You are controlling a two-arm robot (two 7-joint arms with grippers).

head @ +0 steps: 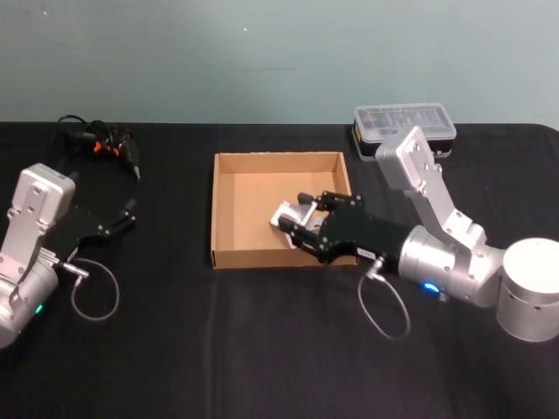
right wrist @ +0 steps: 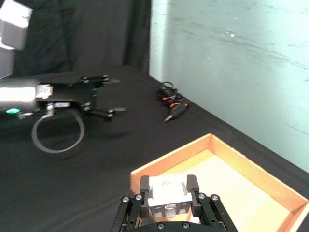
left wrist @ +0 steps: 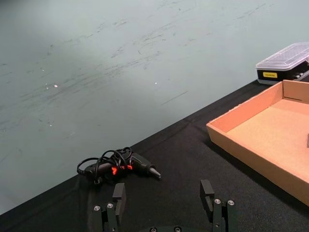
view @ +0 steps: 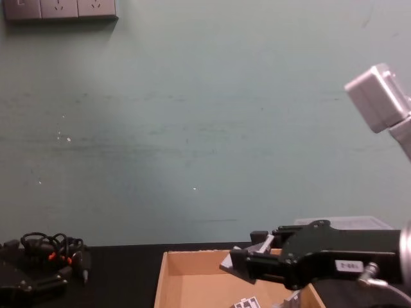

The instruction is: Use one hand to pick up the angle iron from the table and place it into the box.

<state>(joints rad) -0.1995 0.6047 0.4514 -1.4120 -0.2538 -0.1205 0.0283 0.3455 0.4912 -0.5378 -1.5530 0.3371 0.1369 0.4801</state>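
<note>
Here we have the angle iron [head: 289, 216] clamped between the fingers of the right gripper [head: 306, 222], held above the floor of the box [head: 229, 209], near its middle. We judge the carry not yet finished and the release still to come: the next move calls for lowering the piece close to the cardboard, then opening the fingers and drawing back clear of the front wall. Our left gripper [head: 122, 218] waits over the table [head: 262, 349] well to the left, fingers apart and holding nothing. A cabled tool [head: 100, 144] and a plastic case [head: 404, 127] lie further back.
</note>
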